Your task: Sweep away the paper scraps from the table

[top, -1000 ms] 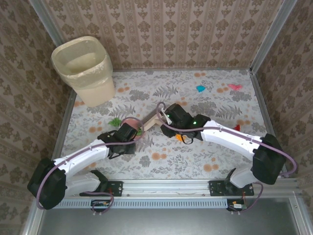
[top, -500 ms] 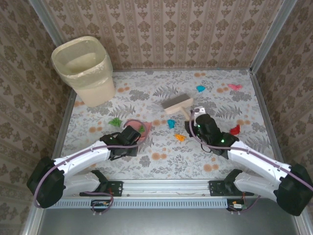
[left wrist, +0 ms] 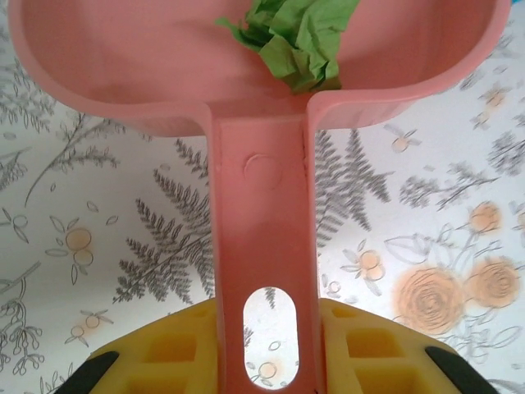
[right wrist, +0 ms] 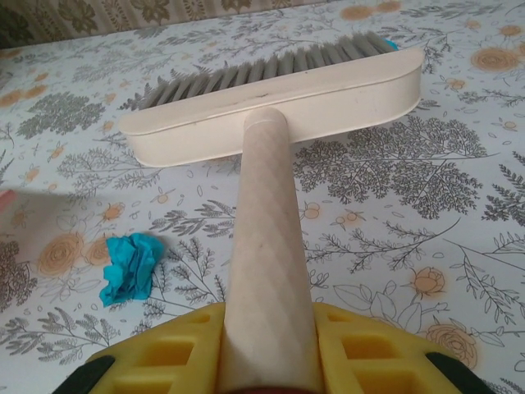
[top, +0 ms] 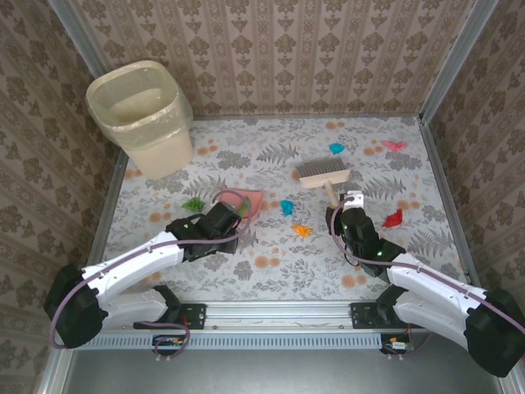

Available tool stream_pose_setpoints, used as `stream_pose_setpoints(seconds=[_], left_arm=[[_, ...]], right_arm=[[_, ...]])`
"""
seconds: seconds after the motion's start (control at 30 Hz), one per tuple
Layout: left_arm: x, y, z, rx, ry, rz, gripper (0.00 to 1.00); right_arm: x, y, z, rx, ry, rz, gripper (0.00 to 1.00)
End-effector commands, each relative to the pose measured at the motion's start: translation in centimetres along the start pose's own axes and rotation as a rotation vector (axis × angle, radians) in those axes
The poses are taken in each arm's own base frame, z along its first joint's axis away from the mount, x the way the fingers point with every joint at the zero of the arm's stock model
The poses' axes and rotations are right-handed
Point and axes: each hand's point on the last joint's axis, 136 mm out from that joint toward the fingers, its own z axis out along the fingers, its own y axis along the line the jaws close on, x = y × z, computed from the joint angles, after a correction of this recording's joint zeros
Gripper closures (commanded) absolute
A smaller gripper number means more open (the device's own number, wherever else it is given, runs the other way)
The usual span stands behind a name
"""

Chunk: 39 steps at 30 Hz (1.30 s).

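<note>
My left gripper (top: 218, 222) (left wrist: 267, 355) is shut on the handle of the pink dustpan (top: 243, 200) (left wrist: 246, 90), which holds a green paper scrap (left wrist: 297, 37). My right gripper (top: 348, 215) (right wrist: 267, 361) is shut on the cream brush's handle (right wrist: 264, 254); its head (top: 321, 171) (right wrist: 279, 103) points to the far side. Loose scraps lie on the table (top: 271, 271): green (top: 194, 203), blue (top: 287, 207) (right wrist: 131, 268), orange (top: 303, 231), red (top: 394, 218), and far back blue (top: 336, 148) and pink (top: 394, 145).
A cream waste bin (top: 143, 115) lined with a bag stands at the back left corner. Brown patterned walls and a metal frame close in the table on three sides.
My right arm has drawn the brush from beside the dustpan back to the right, leaving blue and orange scraps uncovered mid-table. The left gripper has shifted the dustpan slightly right and farther.
</note>
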Motion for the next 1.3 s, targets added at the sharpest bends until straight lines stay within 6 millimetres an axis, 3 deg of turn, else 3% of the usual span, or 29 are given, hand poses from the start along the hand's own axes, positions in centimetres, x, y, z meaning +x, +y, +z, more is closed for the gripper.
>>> stream_pose_setpoints(seconds=[0.0,0.33,0.6,0.83,1.1,1.27], left_arm=[[-1.6,-0.6,-2.4,0.013,-0.025,-0.018,1.00],[-7.0,0.2,-9.1,-0.037,-0.052,-0.036,1.00],[-13.9,2.5,-15.2,-0.019,-0.131,-0.126,1.00],[-21.3,6.8,-20.1,0.070,-0.275,-0.341,1.00],[-27.7,11.3,-21.2,0.252,-0.363,-0.588,1.00],[-30.6,15.5,-21.5,0.355,-0.436,-0.758,1.00]], right_arm=[[-1.7,0.1,0.2,0.000,-0.082,0.062,1.00],[-1.4,2.3,0.4,-0.115,-0.057,0.049,1.00],[-1.1,4.0,0.7,-0.189,-0.010,0.012,1.00],[-0.7,4.8,1.0,-0.220,0.022,-0.003,1.00],[-0.8,4.9,0.9,-0.222,0.033,-0.012,1.00],[-0.7,5.0,1.0,-0.223,0.036,-0.016,1.00]])
